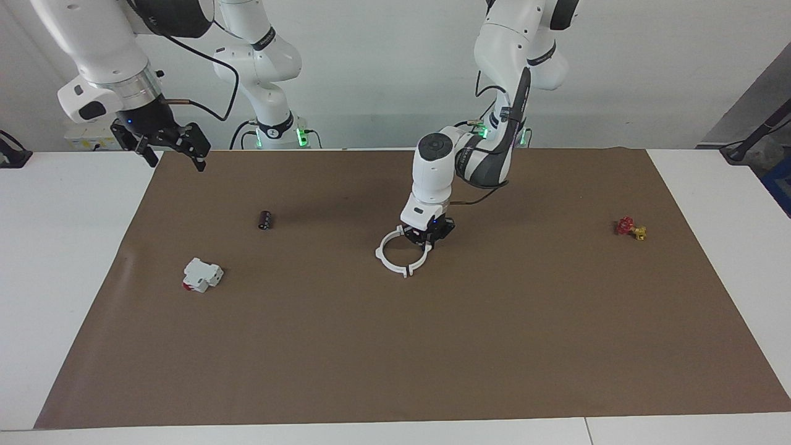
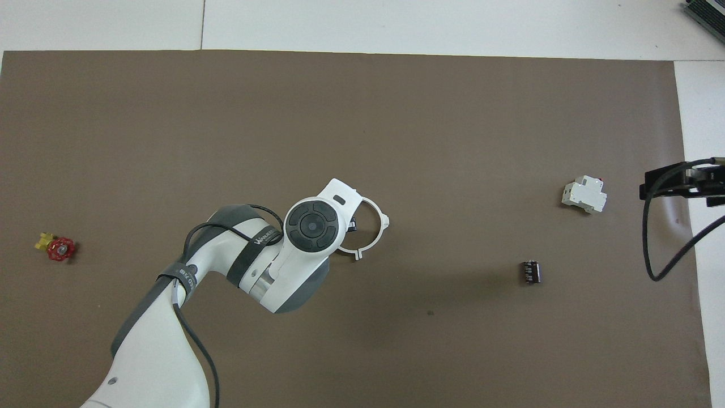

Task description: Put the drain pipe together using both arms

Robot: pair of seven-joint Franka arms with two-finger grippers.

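White left arm [image 1: 432,167] bent, hand [image 1: 427,240] on ring [image 1: 395,262]

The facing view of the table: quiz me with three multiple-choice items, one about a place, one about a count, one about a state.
1. The thin white plastic ring of two half-arcs lies:
A. mid-mat, under the left tool
B. beside the red and yellow valve
C. off the brown mat

2. Loose things on the mat besides the ring:
A. one
B. three
C. five

3. The right tool is:
A. shut on the small black cylinder
B. open, raised at its own end
C. resting on the mat

Answers:
1 A, the left tool is at its rim.
2 B, cylinder, blocky white device, valve.
3 B, the right tool hangs empty.
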